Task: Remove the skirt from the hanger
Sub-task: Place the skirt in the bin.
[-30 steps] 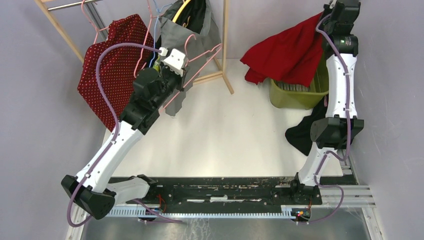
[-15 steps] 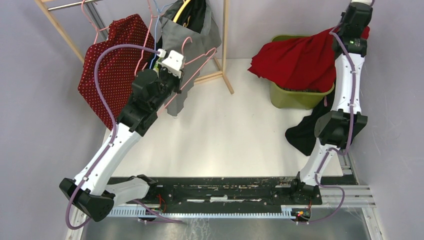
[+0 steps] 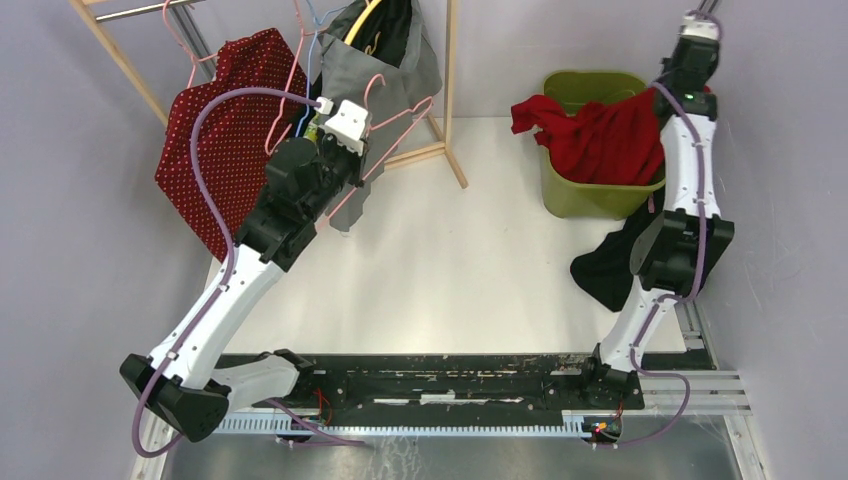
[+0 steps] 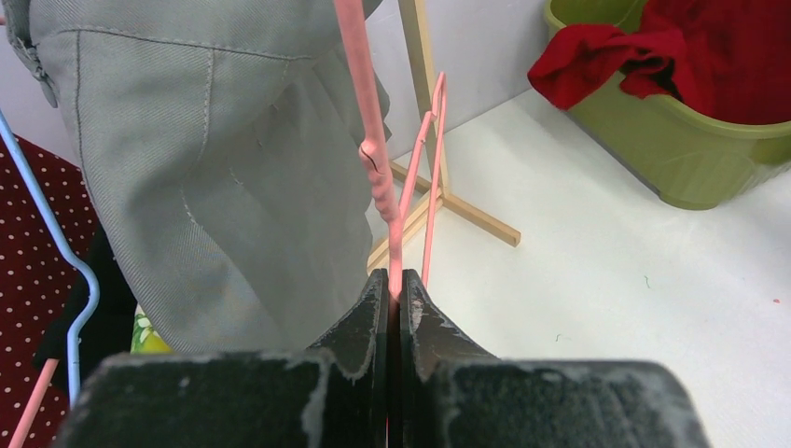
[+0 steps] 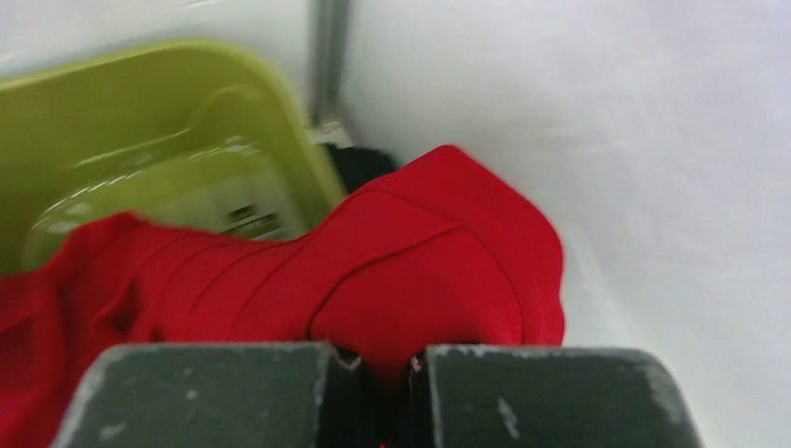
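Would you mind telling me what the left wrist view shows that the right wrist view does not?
Only the left wrist: the left gripper shut on the pink hanger, beside a grey garment and the wooden rack. Only the right wrist: the right gripper shut on the red skirt. Both: the red skirt draped into the green bin.

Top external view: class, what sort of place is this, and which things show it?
Probably a lab bench staged as a laundry corner: a wooden clothes rack hung with garments and a green bin holding a red skirt, both on a white table.
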Robot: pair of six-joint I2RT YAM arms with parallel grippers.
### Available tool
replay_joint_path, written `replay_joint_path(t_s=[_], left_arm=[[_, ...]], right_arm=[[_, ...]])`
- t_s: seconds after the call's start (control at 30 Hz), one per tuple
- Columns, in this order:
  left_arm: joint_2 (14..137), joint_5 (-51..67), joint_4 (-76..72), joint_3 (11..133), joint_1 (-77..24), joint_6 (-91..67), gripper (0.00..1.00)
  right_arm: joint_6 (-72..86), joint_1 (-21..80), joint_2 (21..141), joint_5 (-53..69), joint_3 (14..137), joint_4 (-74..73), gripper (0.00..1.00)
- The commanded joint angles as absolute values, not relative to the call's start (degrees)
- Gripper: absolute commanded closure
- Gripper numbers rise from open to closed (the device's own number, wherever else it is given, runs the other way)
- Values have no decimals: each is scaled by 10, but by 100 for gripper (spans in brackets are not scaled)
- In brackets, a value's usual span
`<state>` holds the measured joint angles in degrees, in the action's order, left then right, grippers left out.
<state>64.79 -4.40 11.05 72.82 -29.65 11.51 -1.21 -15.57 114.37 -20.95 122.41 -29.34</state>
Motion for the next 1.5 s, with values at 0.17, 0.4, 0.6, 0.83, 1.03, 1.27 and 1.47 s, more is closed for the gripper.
replay_joint_path(t_s=[0.17,0.4,0.6,0.83,1.03,1.27,1.47], left_arm=[[641,-37,91,747,-298,93,97],[628,-16,145,789,-298,100,97],[626,56,195,838,-298,91,97],[618,33,178,822,-299,92,97],[662,19,143,855,-298,102,97],[678,-48,147,935,-298,162,97],[591,-170,114,892,-298,201,97]], right_arm=[[51,2,1137,-85,1181,-258,99],[85,5,1151,-34,1139,-272,99],[82,5,1163,-10,1178,-328,60],[57,10,1121,14,1216,-351,48],[71,12,1093,52,1251,-350,39],[120,17,1072,141,1238,-314,42],[135,25,1066,214,1201,-282,47]])
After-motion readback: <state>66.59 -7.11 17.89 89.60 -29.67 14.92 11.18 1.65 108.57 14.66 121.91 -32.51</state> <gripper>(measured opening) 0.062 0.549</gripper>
